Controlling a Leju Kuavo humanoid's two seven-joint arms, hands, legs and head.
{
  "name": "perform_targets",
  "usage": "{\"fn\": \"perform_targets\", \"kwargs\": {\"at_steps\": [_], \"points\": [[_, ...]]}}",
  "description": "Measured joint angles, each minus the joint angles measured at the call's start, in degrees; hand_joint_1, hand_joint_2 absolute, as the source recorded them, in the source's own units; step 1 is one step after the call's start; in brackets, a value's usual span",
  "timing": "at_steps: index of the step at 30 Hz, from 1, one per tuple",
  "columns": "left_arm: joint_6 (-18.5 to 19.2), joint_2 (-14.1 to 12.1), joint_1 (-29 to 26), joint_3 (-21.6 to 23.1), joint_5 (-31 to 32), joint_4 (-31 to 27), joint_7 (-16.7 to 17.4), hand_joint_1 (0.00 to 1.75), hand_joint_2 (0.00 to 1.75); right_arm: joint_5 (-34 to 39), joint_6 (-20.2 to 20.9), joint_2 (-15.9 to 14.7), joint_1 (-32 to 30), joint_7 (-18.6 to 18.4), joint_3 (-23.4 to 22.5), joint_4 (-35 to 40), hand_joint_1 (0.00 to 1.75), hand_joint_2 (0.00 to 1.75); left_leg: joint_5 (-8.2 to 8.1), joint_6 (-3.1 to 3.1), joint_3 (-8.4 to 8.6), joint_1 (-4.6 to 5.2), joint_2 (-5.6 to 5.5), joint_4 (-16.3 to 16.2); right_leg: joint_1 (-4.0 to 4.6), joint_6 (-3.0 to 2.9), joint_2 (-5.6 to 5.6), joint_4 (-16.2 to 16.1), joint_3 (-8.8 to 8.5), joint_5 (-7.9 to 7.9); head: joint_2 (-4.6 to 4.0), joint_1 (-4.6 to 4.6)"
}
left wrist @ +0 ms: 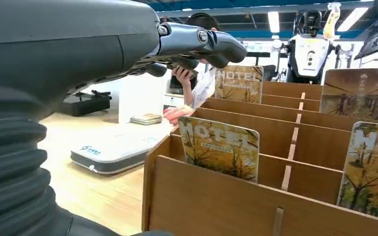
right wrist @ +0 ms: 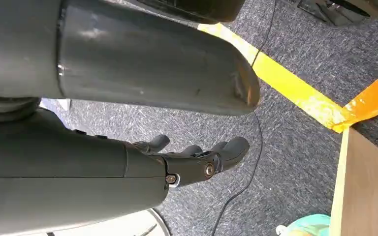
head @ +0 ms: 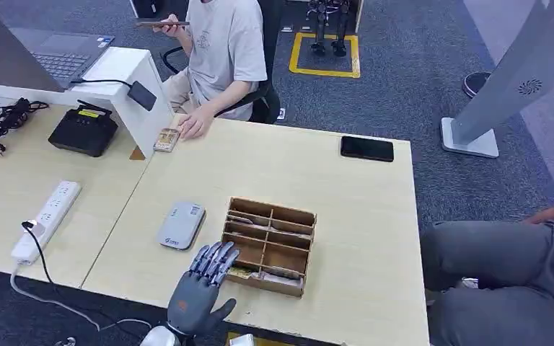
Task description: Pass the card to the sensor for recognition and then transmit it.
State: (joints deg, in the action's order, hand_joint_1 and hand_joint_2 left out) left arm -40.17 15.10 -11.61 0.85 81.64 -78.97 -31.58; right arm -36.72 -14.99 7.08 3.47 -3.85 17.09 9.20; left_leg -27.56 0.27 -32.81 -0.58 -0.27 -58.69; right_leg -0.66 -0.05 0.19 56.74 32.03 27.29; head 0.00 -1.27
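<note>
We see the left hand (head: 203, 282) empty, fingers (head: 217, 259) wide, over the card box's (head: 269, 246) near-left corner; right hand (right wrist: 197, 160) hangs empty, fingers loosely apart.

Even, bright indoor light is washing over my pale wooden table (head: 332, 187), casting soft shadows only. Ceiling strip lamps (left wrist: 273, 20) are glaring white in my left wrist view. My dark grey thumb (right wrist: 152, 59) is looming blurred, out of focus, close to the lens.
</note>
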Motion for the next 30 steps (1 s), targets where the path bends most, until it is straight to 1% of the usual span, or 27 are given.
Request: {"fn": "perform_targets", "kwargs": {"at_steps": [6,7,8,9,12,14,16,17,18,20,21,22,23,24,25,26,28,29,30], "points": [[0.0,0.22,0.01,-0.02,0.74,0.0,-0.79,0.02,1.75,-0.35,-0.02,0.0,0.0,-0.02,-0.07,0.0,0.0,0.0,0.0,0.0,0.0,0.0,0.0,0.0,0.0,0.0,0.0,0.0,0.0,0.0,0.0,0.0],[0.0,0.22,0.01,-0.02,1.07,0.0,-0.72,0.14,1.75,-0.48,-0.02,0.0,0.0,-0.02,-0.09,0.0,0.0,0.0,0.0,0.0,0.0,0.0,0.0,0.0,0.0,0.0,0.0,0.0,0.0,0.0,0.0,0.0],[0.0,0.22,0.0,-0.02,1.22,0.0,-0.55,0.14,1.75,-0.5,-0.02,0.0,0.0,-0.02,-0.11,0.0,0.0,0.0,0.0,0.0,0.0,0.0,0.0,0.0,0.0,0.0,0.0,0.0,0.0,0.0,0.0,0.0],[0.0,0.22,0.01,-0.02,1.47,0.0,-0.2,1.75,1.75,-0.55,-0.02,0.02,0.0,-0.02,-0.15,0.0,0.0,0.0,0.0,0.0,0.0,0.0,0.0,0.0,0.0,0.0,0.0,0.0,0.0,0.0,0.0,0.0],[0.0,0.13,0.02,-0.02,1.72,0.02,0.85,1.75,1.75,-0.81,0.0,0.02,0.0,0.0,-0.26,0.04,0.0,0.0,0.0,0.0,0.0,0.0,0.0,0.0,0.0,0.0,0.0,0.0,0.0,0.0,0.0,0.0],[0.0,-0.09,0.0,0.02,2.3,0.13,2.67,1.75,1.75,-1.09,0.0,0.02,0.01,0.0,-0.33,0.09,0.0,0.0,0.0,0.0,0.0,0.0,0.0,0.0,0.0,0.0,0.0,0.0,0.0,0.0,0.0,0.0],[0.0,-0.46,-0.01,0.15,2.18,0.13,3.5,1.69,1.75,-1.18,0.0,0.02,0.0,0.0,-0.35,0.09,0.0,0.0,0.0,0.0,0.0,0.0,0.0,0.0,0.0,0.0,0.0,0.0,0.0,0.0,0.0,0.0],[0.0,-0.57,-0.04,0.15,2.08,0.13,3.82,1.69,1.75,-1.2,0.0,0.02,0.0,0.0,-0.37,0.09,0.0,0.0,0.0,0.0,0.0,0.0,0.0,0.0,0.0,0.0,0.0,0.0,0.0,0.0,0.0,0.0],[0.0,-0.63,-0.04,0.15,2.03,0.13,3.98,1.52,1.75,-1.27,0.07,0.02,0.01,0.0,-0.39,0.11,0.0,0.0,0.0,0.0,0.0,0.0,0.0,0.0,0.0,0.0,0.0,0.0,0.0,0.0,0.0,0.0],[0.0,-0.77,-0.01,0.2,1.99,0.13,4.35,1.54,1.75,-1.36,0.09,0.02,0.0,0.0,-0.42,0.15,0.0,0.0,0.0,0.0,0.0,0.0,0.0,0.0,0.0,0.0,0.0,0.0,0.0,0.0,0.0,0.0],[-0.02,-0.77,0.1,0.24,1.9,0.13,4.44,1.27,1.75,-1.49,0.09,0.04,0.0,-0.02,-0.42,0.15,0.0,0.0,0.0,0.0,0.01,0.0,0.0,0.0,0.0,0.0,0.0,0.0,0.0,0.0,0.0,0.0],[-0.02,-0.77,0.19,0.28,1.86,0.13,4.44,1.24,1.75,-1.6,0.11,0.04,0.01,-0.02,-0.42,0.17,0.0,0.0,0.0,0.0,0.01,0.0,0.0,0.0,0.0,0.0,0.0,0.0,0.0,0.0,0.0,0.0],[-0.02,-0.77,0.2,0.35,1.77,0.13,4.44,1.24,1.75,-1.66,0.09,0.09,0.0,0.0,-0.42,0.2,0.0,0.0,0.0,0.0,0.01,0.0,0.0,0.0,0.0,0.0,0.0,0.0,0.0,0.0,0.0,0.0],[-0.04,-0.77,0.19,0.42,1.68,0.13,4.44,1.47,1.75,-1.66,0.09,0.11,0.0,-0.02,-0.44,0.2,0.0,0.0,0.0,0.0,0.01,0.0,0.0,0.0,0.0,0.0,0.0,0.0,0.0,0.0,0.0,0.0],[-0.07,-0.77,0.21,0.46,1.68,0.13,4.44,1.64,1.75,-1.68,0.09,0.15,0.0,0.0,-0.44,0.2,0.0,0.0,0.0,0.0,0.01,0.0,0.01,0.0,0.0,0.0,0.0,0.0,0.0,0.0,0.0,0.0],[-0.09,-0.77,0.21,0.46,1.68,0.13,4.46,1.64,1.75,-1.68,0.09,0.15,0.0,0.0,-0.44,0.2,0.0,0.0,0.0,0.0,0.01,0.0,0.01,0.0,0.0,0.0,0.0,0.0,0.0,0.0,0.0,0.0],[-0.09,-0.77,0.29,0.5,1.68,0.13,4.46,1.52,1.75,-1.68,0.09,0.22,0.02,0.0,-0.46,0.2,0.0,0.0,0.0,0.0,0.01,0.0,0.0,0.0,0.0,0.0,0.0,0.0,0.0,0.0,0.0,0.0],[-0.09,-0.77,0.31,0.5,1.66,0.13,4.46,1.55,1.75,-1.68,0.09,0.24,0.01,0.0,-0.48,0.2,0.0,0.0,0.0,0.0,0.01,0.0,0.0,0.0,0.0,0.0,0.0,0.0,0.0,0.0,0.0,0.0],[-0.11,-0.77,0.31,0.52,1.33,0.13,4.35,1.75,1.75,-1.68,0.09,0.28,0.01,0.0,-0.5,0.2,0.0,0.0,0.0,0.0,0.01,0.0,0.01,0.0,0.0,0.0,0.0,0.0,0.0,0.0,0.0,0.0]]}}
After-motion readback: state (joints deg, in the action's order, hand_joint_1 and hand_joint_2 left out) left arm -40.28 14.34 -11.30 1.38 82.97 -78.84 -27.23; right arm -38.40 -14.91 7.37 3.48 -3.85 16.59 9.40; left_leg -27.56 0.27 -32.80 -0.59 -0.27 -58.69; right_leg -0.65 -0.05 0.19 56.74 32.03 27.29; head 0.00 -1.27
